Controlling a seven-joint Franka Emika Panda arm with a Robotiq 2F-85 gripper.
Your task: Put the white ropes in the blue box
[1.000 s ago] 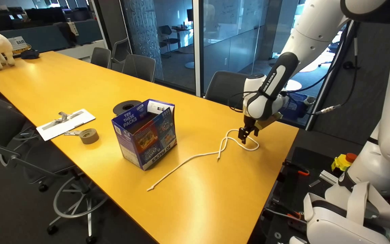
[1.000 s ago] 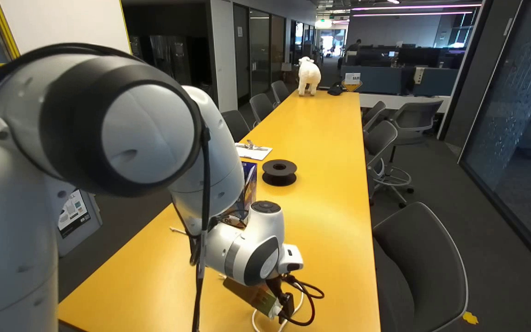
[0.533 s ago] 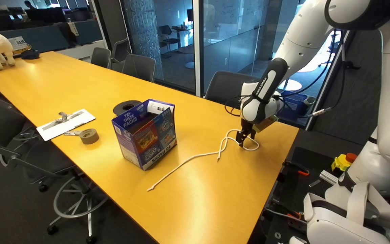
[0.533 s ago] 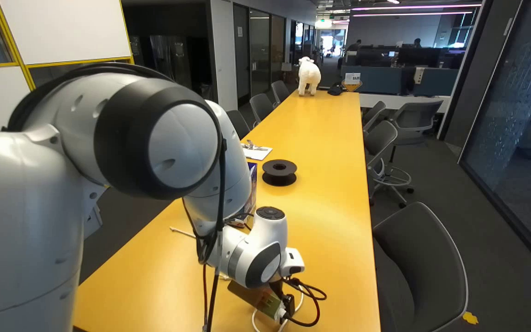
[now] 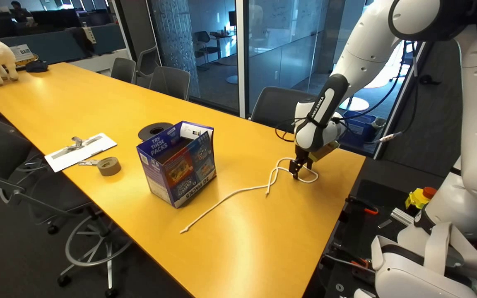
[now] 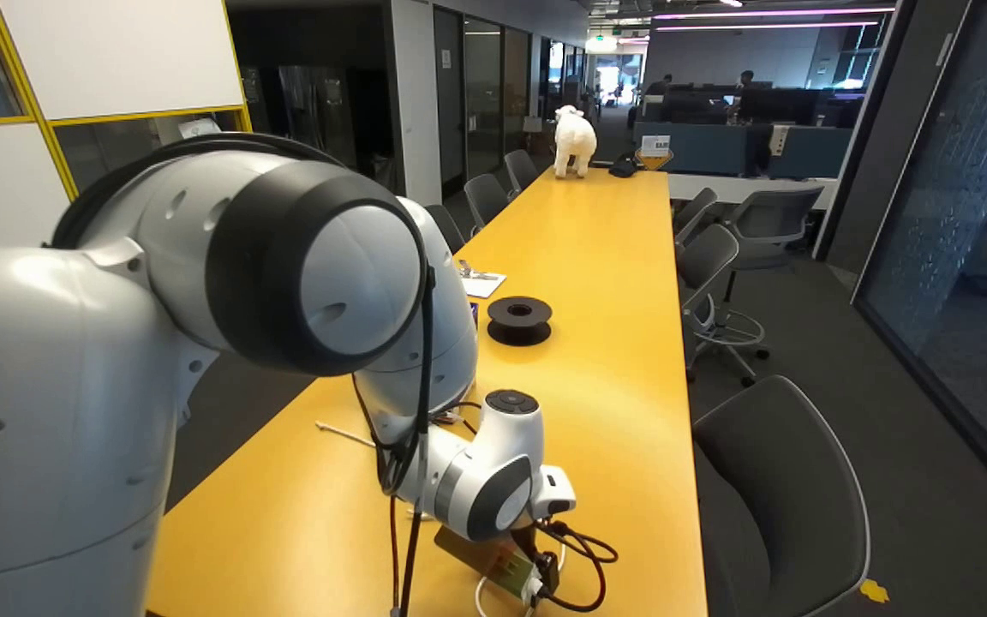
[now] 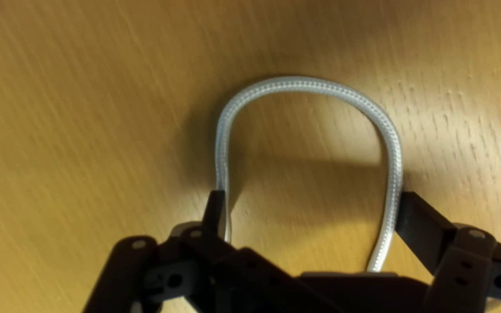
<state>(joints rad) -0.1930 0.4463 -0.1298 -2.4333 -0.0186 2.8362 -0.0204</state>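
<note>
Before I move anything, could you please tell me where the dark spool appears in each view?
In an exterior view, the dark spool lies left of centre, partly hidden behind the blue box.
In an exterior view, the dark spool lies almost at the picture's centre, in full view.
In the wrist view, it does not appear.
Shared by all three: the loop of white rope at the tool.

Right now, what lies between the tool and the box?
White rope near the tool, then bare table up to the box, as an exterior view shows.
</note>
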